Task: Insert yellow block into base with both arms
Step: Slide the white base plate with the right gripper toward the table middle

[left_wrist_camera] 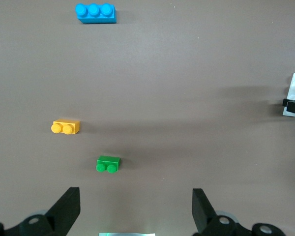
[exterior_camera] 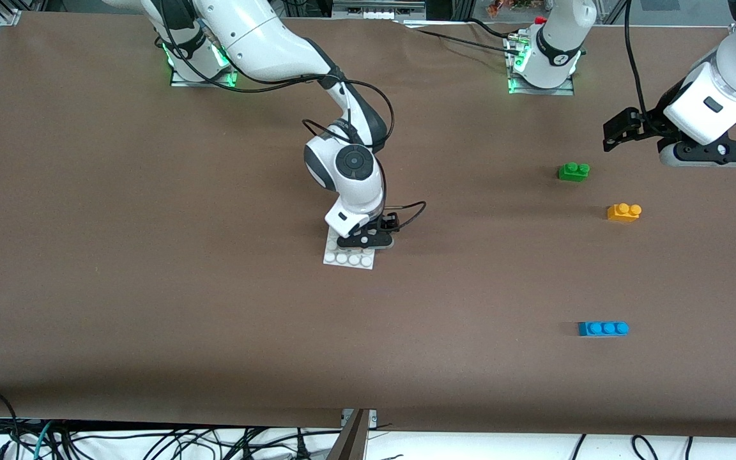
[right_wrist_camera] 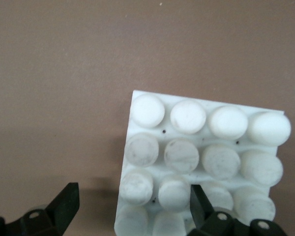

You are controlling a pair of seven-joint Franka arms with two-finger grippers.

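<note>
The right gripper is seen low over the flat white square studded plastic base, fingers spread wide, one finger over the studs and the other off its edge, nothing grasped. The left gripper is held up in the air over the brown bench, spread wide and empty. The small yellow-orange two-stud plastic block is sat on the bench below it, between a small green two-stud brick and a longer blue three-stud brick.
</note>
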